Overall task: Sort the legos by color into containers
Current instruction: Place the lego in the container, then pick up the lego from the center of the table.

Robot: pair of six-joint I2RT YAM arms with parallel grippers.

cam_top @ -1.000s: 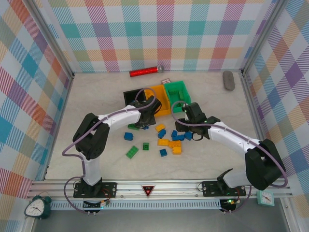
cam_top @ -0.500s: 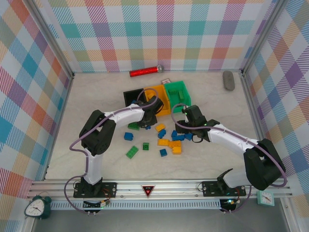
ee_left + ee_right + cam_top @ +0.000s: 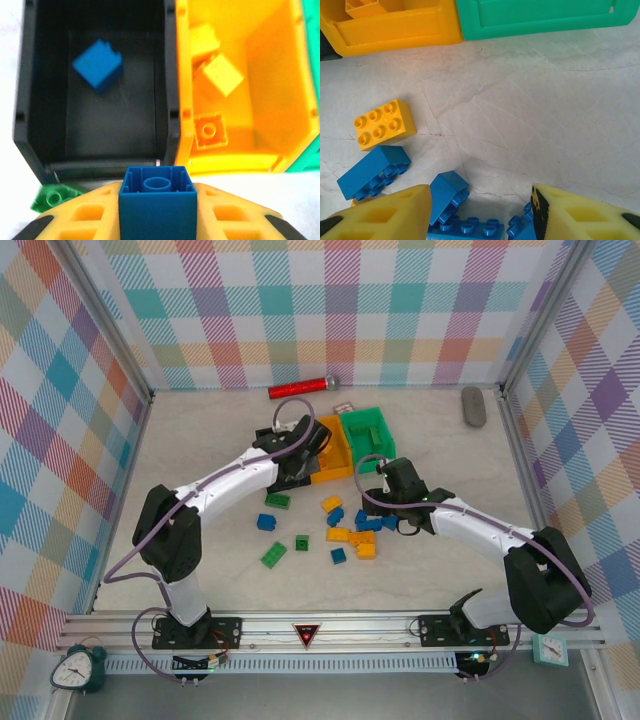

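My left gripper [image 3: 157, 210] is shut on a blue lego [image 3: 157, 200], held hollow side up just before the near wall of the black container [image 3: 22, 100]. That container holds one blue lego [image 3: 97, 65]. The orange container [image 3: 335, 450] beside it holds yellow and orange legos [image 3: 222, 74]. The green container [image 3: 368, 430] is on the right. My right gripper [image 3: 481, 205] hangs open low over blue legos [image 3: 447, 195], with a yellow lego [image 3: 382, 124] to its left. Loose green [image 3: 273, 555], blue [image 3: 266, 522] and orange legos [image 3: 352, 536] lie on the table.
A red glittery cylinder [image 3: 302, 388] lies near the back wall and a grey oval object [image 3: 473, 405] at the back right. Checkered walls close in three sides. A green lego [image 3: 52, 199] lies just outside the black container's near left corner.
My left gripper closed on a blue lego in the pile and carried it back toward the black container. The right gripper shifted slightly, then stayed still and open.
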